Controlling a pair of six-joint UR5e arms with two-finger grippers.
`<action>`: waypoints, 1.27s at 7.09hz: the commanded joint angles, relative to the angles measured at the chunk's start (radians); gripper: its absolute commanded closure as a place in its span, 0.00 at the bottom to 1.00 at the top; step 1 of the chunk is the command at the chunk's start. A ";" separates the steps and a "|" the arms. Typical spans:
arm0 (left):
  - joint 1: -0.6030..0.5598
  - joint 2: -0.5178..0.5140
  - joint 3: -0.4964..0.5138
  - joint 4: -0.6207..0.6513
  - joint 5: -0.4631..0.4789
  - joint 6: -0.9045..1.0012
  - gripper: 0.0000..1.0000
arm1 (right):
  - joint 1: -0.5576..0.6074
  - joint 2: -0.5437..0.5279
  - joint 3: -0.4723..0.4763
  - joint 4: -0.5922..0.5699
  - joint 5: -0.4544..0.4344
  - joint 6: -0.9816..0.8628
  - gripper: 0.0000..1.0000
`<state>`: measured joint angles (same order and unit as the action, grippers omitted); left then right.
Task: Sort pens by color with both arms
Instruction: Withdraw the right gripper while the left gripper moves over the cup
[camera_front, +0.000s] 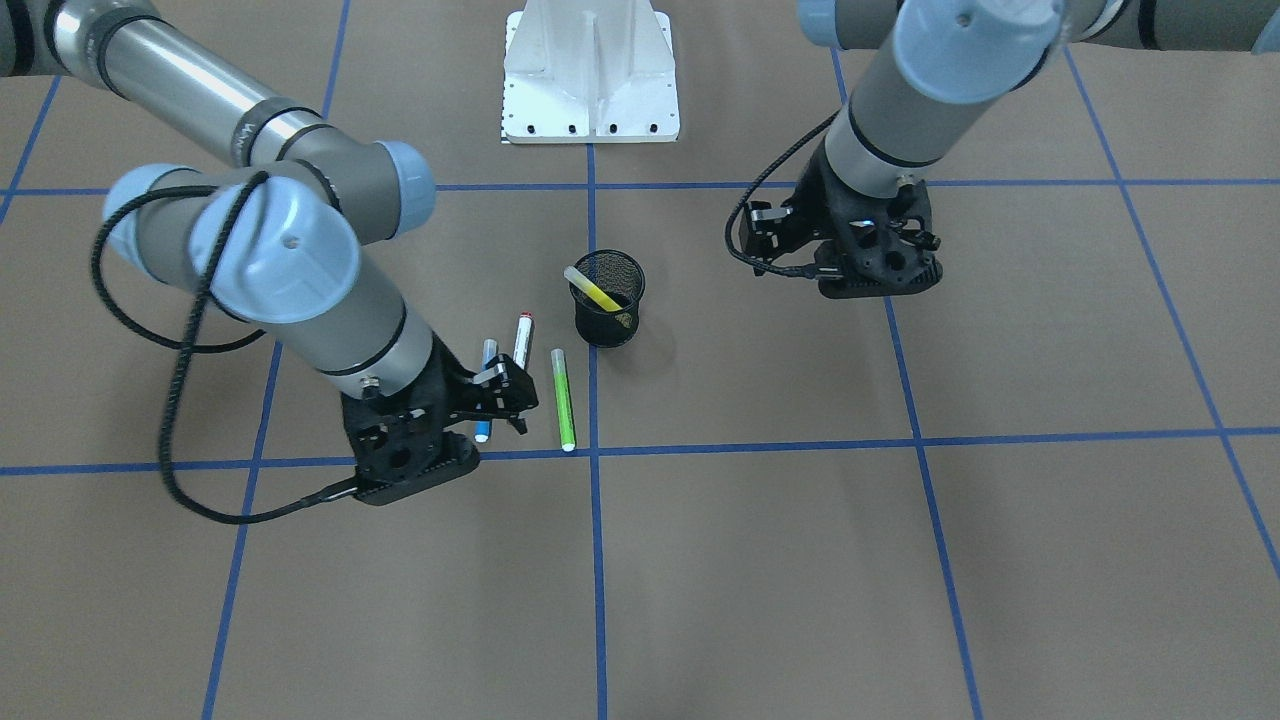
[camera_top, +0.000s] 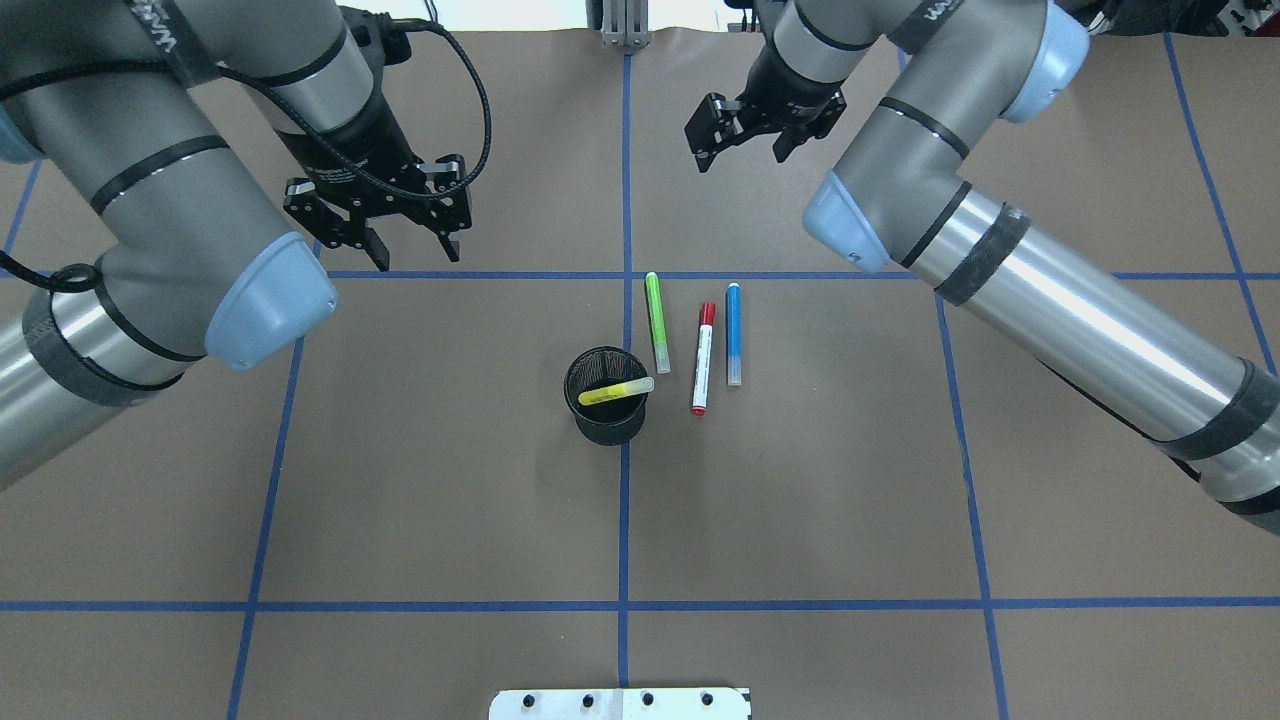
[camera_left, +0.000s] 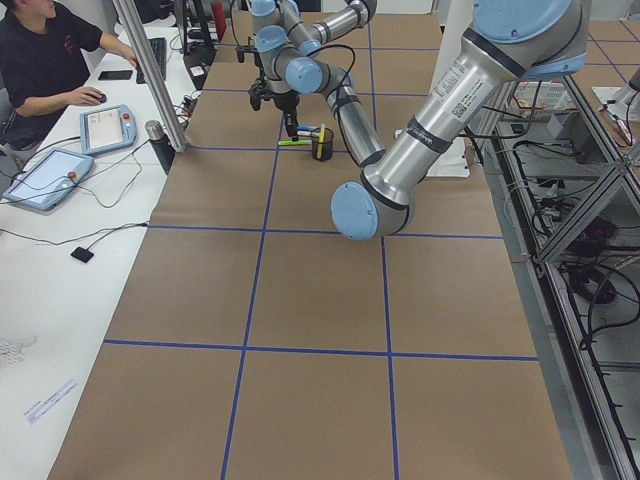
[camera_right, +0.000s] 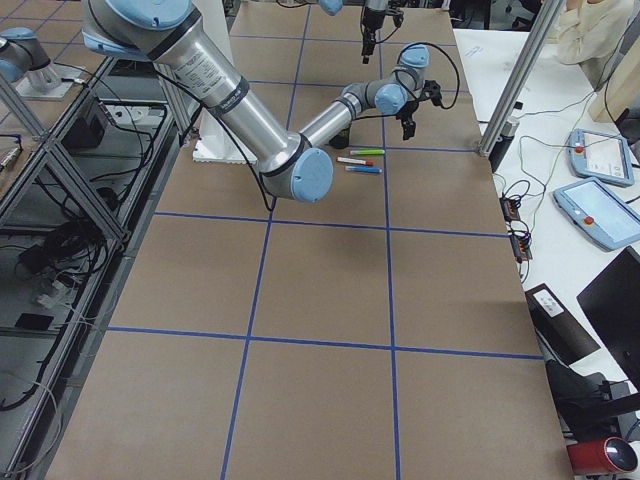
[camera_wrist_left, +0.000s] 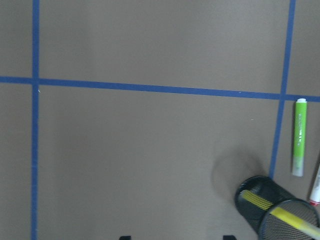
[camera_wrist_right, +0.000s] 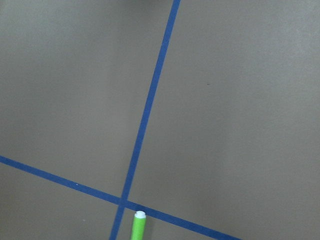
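With the yellow pen in the cup, both jaws hang released in the upper frame; the green pen likely comes next, needing a descent.

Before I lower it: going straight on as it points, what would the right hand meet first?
Probably bare table beside the blue tape line; the green pen seems just off that path, depth unclear.

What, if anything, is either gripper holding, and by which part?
Nothing. The left gripper and the right gripper are both open and empty.
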<state>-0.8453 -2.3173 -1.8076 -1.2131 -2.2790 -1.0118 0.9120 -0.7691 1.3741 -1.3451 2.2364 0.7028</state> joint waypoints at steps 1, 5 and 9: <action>0.079 -0.020 0.045 -0.124 0.086 0.065 0.32 | 0.042 -0.048 0.039 -0.002 0.034 -0.078 0.01; 0.159 -0.077 0.170 -0.287 0.119 0.363 0.33 | 0.065 -0.050 0.046 -0.005 0.028 -0.080 0.01; 0.227 -0.126 0.236 -0.327 0.121 0.312 0.33 | 0.065 -0.058 0.043 -0.005 0.023 -0.080 0.01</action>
<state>-0.6368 -2.4275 -1.6067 -1.5159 -2.1584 -0.6919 0.9771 -0.8253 1.4177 -1.3499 2.2614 0.6228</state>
